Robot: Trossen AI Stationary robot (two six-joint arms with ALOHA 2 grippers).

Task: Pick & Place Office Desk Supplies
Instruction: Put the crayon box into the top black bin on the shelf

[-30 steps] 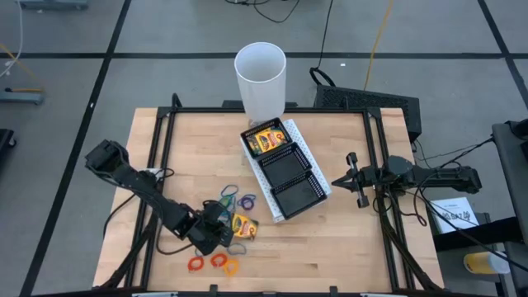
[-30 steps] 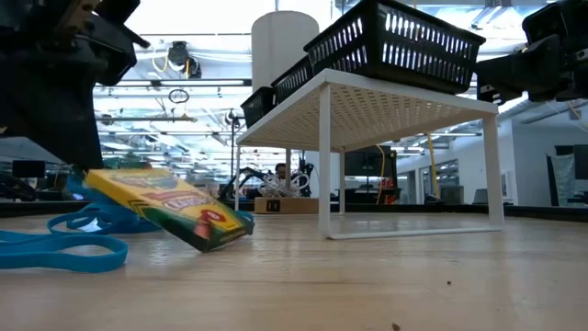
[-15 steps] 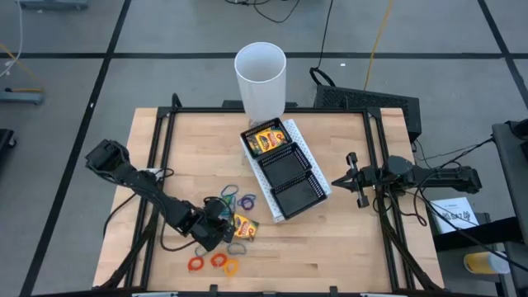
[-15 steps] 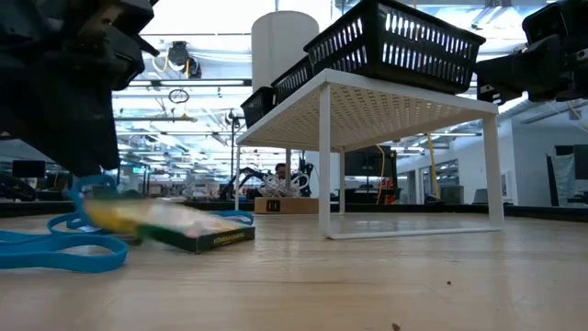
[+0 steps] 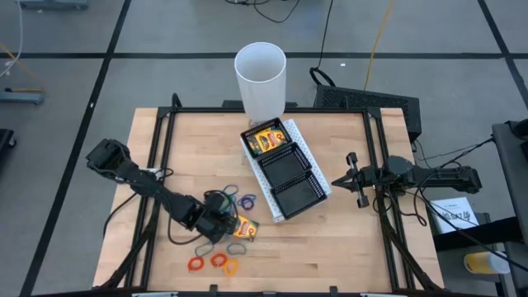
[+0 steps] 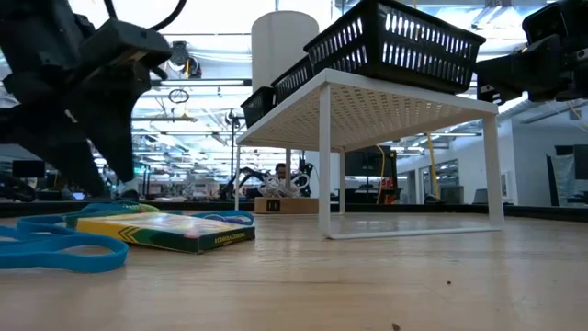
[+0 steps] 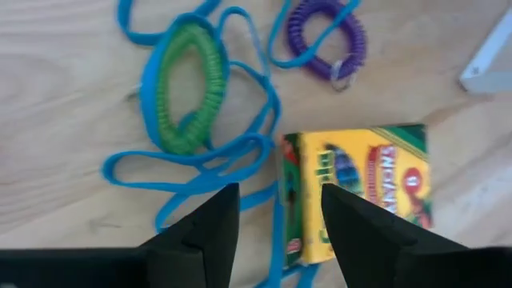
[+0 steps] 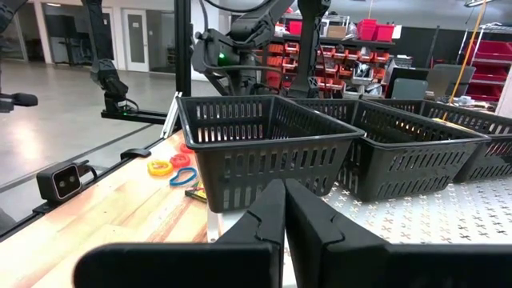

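**Ana:** Dropped flat now, that crayon box (image 6: pixel 161 230) — a second ago it hung tilted with one end off the wood, and the left tool (image 5: pixel 216 224) was clamped on it. The fingers (image 7: pixel 204 232) have parted, and the box lies loose on the counter (image 5: pixel 330 247) just beyond their tips.

**Ben:** Where on the counter?

**Ana:** Toward the front edge, left of the middle, just left of the white riser (image 6: pixel 367 101) that carries the black mesh tray (image 5: pixel 285 165). Around it lie the bands: a blue loop (image 7: pixel 192 160) touching the box's side, a green coil (image 7: pixel 188 88) inside the blue one, a purple coil (image 7: pixel 324 40) further off. Nearer the front edge sit red and orange loops (image 5: pixel 213 263).

**Ben:** And the right arm?

**Ana:** Waiting by the right edge, its tool (image 5: pixel 353 178) clenched on nothing.

**Ben:** So how much is done?

**Ana:** Little, I'd say. One crayon box (image 5: pixel 266 139) already sits in the tray's compartment nearest the white cup (image 5: pixel 261 78). The middle and front compartments look bare from above. The box on the wood and all the bands I can see are still out, so most of the sorting is left. I'd guess the left tool needs a fresh grip on that box.
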